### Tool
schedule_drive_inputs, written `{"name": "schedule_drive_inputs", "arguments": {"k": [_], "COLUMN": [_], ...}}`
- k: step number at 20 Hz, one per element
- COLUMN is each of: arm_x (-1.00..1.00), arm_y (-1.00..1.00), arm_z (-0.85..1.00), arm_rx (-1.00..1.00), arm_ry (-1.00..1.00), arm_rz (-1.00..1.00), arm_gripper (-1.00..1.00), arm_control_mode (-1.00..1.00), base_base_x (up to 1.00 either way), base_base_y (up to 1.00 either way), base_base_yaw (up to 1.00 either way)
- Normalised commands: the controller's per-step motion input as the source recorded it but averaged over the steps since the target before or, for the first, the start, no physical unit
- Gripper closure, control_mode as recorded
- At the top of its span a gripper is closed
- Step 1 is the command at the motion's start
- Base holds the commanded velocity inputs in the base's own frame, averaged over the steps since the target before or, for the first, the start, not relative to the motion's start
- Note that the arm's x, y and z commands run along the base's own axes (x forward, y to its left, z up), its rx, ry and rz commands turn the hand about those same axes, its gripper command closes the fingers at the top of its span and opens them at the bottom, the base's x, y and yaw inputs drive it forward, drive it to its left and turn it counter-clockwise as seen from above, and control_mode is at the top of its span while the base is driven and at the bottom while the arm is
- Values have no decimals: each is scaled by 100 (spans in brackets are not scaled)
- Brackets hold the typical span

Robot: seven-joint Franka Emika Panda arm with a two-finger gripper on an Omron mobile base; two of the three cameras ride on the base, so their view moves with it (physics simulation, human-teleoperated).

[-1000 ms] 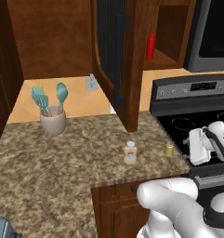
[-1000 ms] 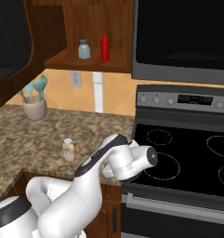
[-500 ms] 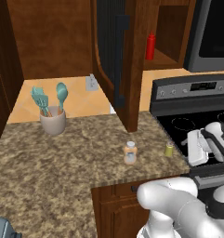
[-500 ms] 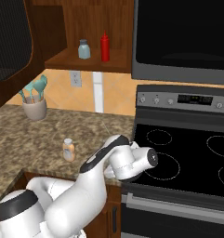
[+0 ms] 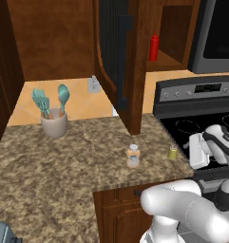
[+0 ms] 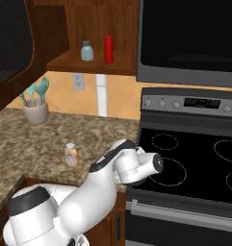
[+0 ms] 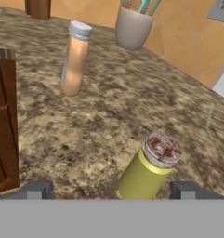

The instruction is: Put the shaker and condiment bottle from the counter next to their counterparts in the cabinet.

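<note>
The brown speckled counter (image 5: 63, 171) is the biggest thing, and the tall cabinet door (image 5: 123, 61) hangs open over it in the left base view, with a long dark handle. That view shows the red bottle (image 5: 154, 47) on the cabinet shelf, but the door hides what is next to it. The right base view shows more: a small grey-blue jar (image 6: 87, 50) stands just beside the red bottle (image 6: 109, 48) on the same shelf. The right base view also shows the black stove (image 6: 194, 158) with its ring marks, and the white arm bending low in front of it. A cup of teal spoons (image 5: 53, 121) stands at the back of the counter. The orange bottle (image 5: 132, 156) with a white cap stands near the front edge of the counter. The little yellow-green shaker (image 5: 173, 152) stands near the counter's right end, close to the stove. In the hand view the shaker (image 7: 148, 169) is very close and sits between the two dark finger tips. The gripper (image 7: 111, 189) is wide open and holds nothing. The orange bottle (image 7: 75, 58) is farther off, up and to the left there.
</note>
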Motion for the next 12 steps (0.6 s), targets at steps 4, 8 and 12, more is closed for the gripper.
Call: {"name": "schedule_drive_inputs", "arguments": {"k": [4,8,12], "arm_x": [18,19,19], "arm_y": [-14,-13,-12], "arm_z": [-11,-14,-14], "arm_rx": [0,0,0], "arm_ry": [1,1,1], "arm_rz": [1,1,1], "arm_gripper": [-100,-100,-100], "arm_control_mode": [-100,-100,-100], "base_base_x": [0,0,0], "base_base_y": [0,0,0], "base_base_yaw": [0,0,0]}}
